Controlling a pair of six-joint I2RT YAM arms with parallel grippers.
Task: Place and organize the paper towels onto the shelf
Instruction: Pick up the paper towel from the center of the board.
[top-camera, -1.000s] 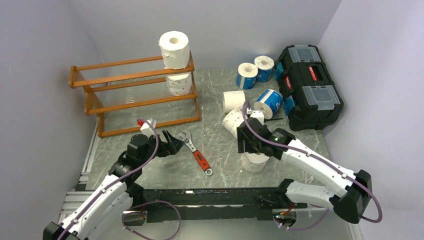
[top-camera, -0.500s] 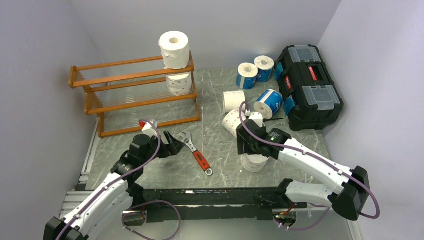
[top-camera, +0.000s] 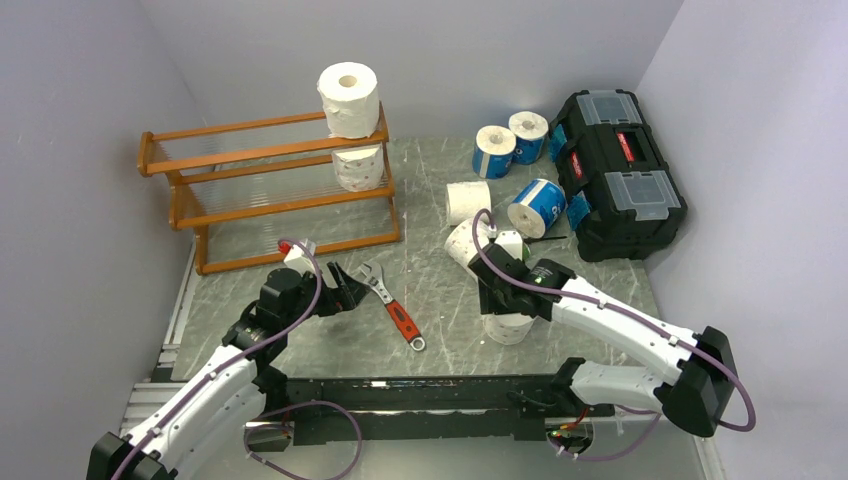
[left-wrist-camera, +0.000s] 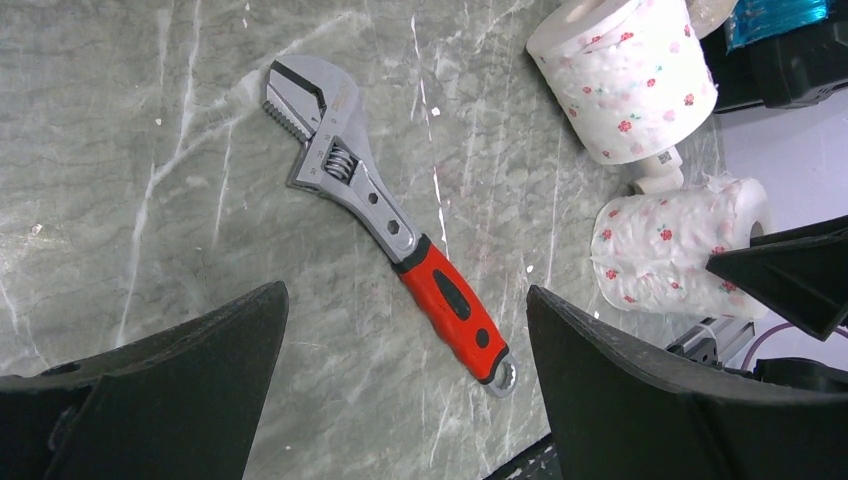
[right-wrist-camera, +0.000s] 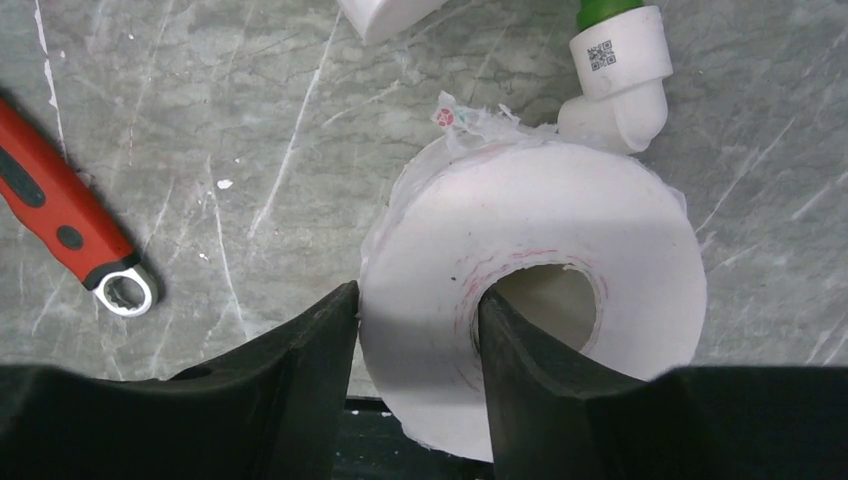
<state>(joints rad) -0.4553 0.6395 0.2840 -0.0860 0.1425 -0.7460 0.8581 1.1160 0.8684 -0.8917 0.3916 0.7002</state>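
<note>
paper towel roll (right-wrist-camera: 560, 210) upright, r gripper (right-wrist-camera: 415, 300) pinching its wall.

The white-and-black left arm (top-camera: 215, 385) reaches forward and low, its black two-finger left gripper (top-camera: 345, 290) spread wide. The matching right arm (top-camera: 620, 325) bends inward, its right gripper (right-wrist-camera: 418, 295) pointing down and pinching a white paper roll (right-wrist-camera: 600, 230) by its wall.

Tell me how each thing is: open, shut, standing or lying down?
Left hand: open, empty.
Right hand: pinching near roll's wall, one finger in the core.
Near roll: standing upright.
Wrench: lying flat.
Toolbox: shut.
Top shelf roll: upright.
</note>
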